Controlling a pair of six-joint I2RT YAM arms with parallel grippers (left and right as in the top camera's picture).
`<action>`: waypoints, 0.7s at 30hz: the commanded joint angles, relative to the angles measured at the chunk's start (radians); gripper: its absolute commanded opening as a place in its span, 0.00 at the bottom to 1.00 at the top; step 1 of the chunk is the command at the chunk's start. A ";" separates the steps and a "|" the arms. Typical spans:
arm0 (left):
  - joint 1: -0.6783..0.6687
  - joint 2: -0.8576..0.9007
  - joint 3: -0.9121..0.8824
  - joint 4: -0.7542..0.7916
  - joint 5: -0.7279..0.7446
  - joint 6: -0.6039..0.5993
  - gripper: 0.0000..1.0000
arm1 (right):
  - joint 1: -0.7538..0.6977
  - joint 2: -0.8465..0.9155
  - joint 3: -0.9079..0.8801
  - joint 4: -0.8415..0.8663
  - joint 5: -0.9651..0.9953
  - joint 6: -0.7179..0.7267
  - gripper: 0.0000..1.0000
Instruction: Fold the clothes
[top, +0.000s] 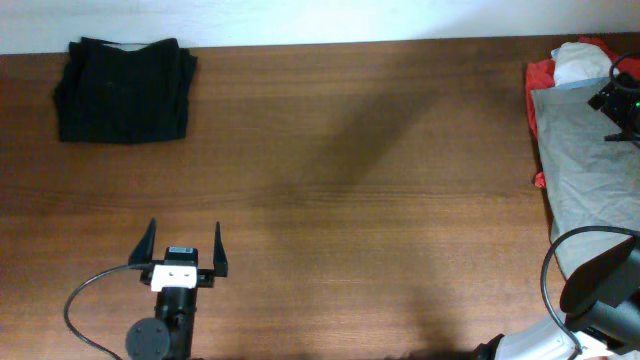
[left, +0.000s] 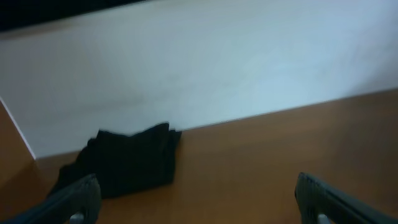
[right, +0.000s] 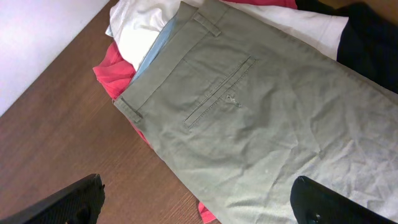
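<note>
A plain black garment (top: 125, 90) lies folded at the table's far left corner; it also shows in the left wrist view (left: 124, 165). My left gripper (top: 185, 245) is open and empty near the front edge, well short of it; its fingers frame bare table (left: 199, 205). A pile of clothes lies at the right edge: grey trousers (top: 585, 170) on top, over a red garment (top: 540, 75) and a white one (top: 580, 60). My right gripper (top: 620, 100) hovers over this pile, open and empty (right: 199, 202). Below it are the grey trousers (right: 261, 118), back pocket up.
In the right wrist view, red cloth (right: 112, 71), white cloth (right: 143, 31) and a dark cloth (right: 373, 43) stick out from under the trousers. A white wall (left: 217, 68) runs behind the table's far edge. Brown wooden table (top: 350, 200) spans the middle.
</note>
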 joint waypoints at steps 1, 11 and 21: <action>0.009 -0.011 -0.026 -0.069 -0.029 0.021 0.99 | 0.000 -0.002 0.003 0.000 0.009 0.008 0.99; 0.023 -0.010 -0.026 -0.127 -0.029 0.020 0.99 | 0.000 -0.002 0.003 0.000 0.009 0.008 0.99; 0.023 -0.010 -0.026 -0.127 -0.029 0.020 0.99 | 0.000 -0.002 0.003 0.000 0.009 0.008 0.99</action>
